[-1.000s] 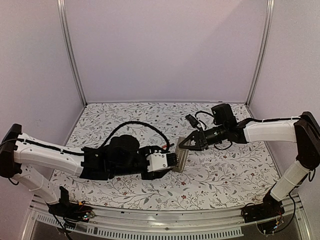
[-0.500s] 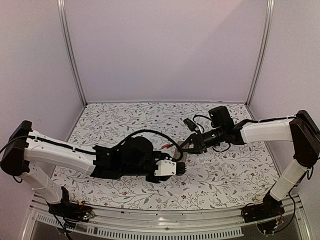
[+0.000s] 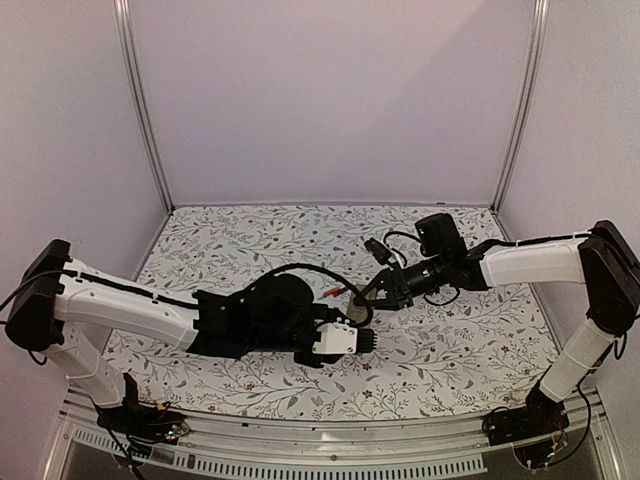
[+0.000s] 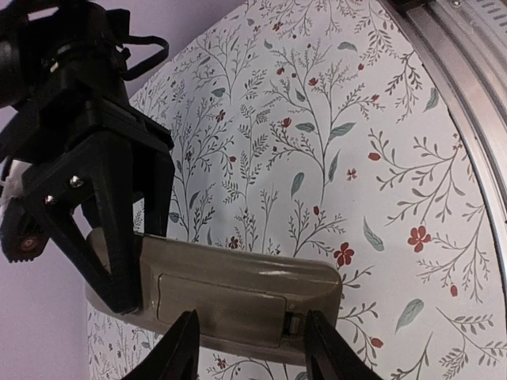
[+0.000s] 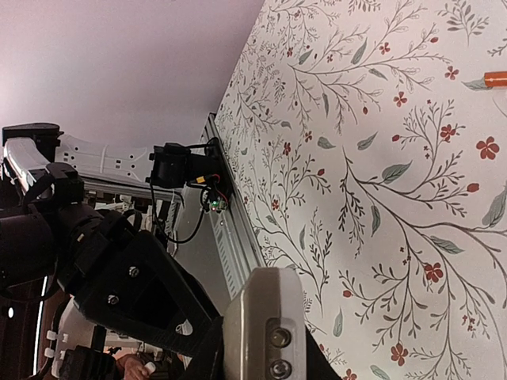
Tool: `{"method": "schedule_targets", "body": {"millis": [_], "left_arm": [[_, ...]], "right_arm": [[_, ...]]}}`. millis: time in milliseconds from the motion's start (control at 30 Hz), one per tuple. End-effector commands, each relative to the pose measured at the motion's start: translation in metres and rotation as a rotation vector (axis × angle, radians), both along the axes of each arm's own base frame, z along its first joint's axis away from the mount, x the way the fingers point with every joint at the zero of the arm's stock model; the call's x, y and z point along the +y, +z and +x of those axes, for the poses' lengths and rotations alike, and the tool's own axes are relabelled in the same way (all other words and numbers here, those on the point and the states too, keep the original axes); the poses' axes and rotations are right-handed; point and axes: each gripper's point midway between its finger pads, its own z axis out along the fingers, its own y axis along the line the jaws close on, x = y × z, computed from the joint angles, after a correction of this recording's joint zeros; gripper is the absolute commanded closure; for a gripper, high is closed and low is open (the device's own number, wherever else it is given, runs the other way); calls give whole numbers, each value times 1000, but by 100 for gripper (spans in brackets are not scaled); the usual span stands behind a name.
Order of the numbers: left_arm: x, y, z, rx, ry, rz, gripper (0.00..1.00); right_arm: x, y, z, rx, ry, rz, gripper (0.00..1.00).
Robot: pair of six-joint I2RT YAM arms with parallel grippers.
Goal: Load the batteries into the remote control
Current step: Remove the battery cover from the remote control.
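The remote control [image 4: 238, 277] hangs above the floral table, its grey-beige back with the battery cover [image 4: 222, 305] facing the left wrist camera. My right gripper [image 3: 372, 295] is shut on one end, its black fingers [image 4: 111, 222] clamping it. In the right wrist view the remote's end face [image 5: 265, 332] fills the right gripper [image 5: 261, 360]. My left gripper [image 4: 249, 352] stands open, its fingertips just in front of the remote, one at each end of the cover. It is level with the remote in the top view, left gripper [image 3: 367, 338]. One orange battery [image 5: 495, 79] lies on the table, battery [image 3: 331, 293].
A metal rail [image 4: 467, 103] runs along the table's near edge. The left arm's black cable [image 3: 300, 270] loops over the middle of the table. The left arm's base [image 5: 190, 178] shows beyond the rail. Purple walls close in the back and both sides.
My left gripper has swung right and nearer, up to the remote, and its jaws have narrowed. My right gripper has shifted slightly nearer with the remote, which is now mostly hidden from above.
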Motion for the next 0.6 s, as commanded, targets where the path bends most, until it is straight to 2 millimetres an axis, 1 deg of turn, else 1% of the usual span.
{"method": "schedule_targets", "body": {"millis": [0, 300, 400, 567], "left_arm": [[0, -6, 4, -22, 2, 37, 54], [3, -4, 16, -76, 33, 36, 59], [2, 3, 18, -92, 38, 7, 60], [2, 22, 20, -123, 50, -56, 60]], "right_arm": [[4, 0, -6, 23, 32, 11, 100], [7, 3, -15, 26, 67, 24, 100], [7, 0, -14, 35, 67, 19, 100], [8, -10, -9, 47, 44, -8, 100]]}}
